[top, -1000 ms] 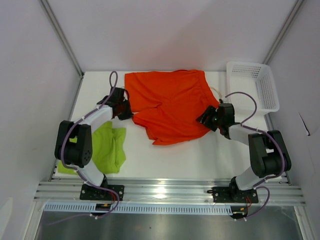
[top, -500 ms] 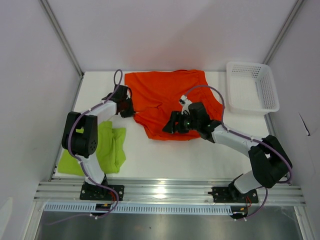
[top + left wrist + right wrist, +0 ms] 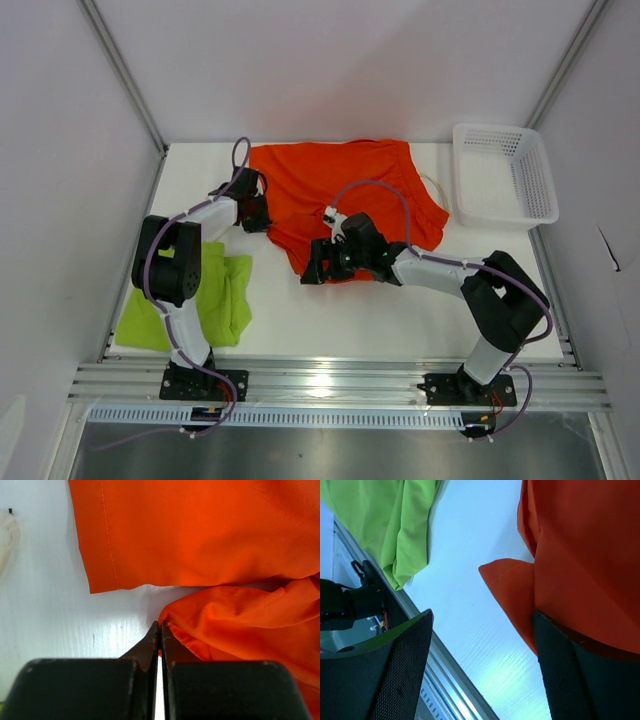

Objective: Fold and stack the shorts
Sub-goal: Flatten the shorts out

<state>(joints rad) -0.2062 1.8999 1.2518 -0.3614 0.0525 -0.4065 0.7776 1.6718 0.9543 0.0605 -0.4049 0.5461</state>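
From above, the bright orange-red fabric shorts (image 3: 350,190) lie top centre, partly doubled over. The folded lime green fabric shorts (image 3: 215,300) sit lower left.

Left wrist: the left gripper (image 3: 160,630) is pinched tight on an orange hem corner.

Right wrist: the right gripper (image 3: 482,615) gapes wide, gripping nothing, with orange cloth against one finger.

The orange fold looks half done. Next comes flattening it, then stacking.
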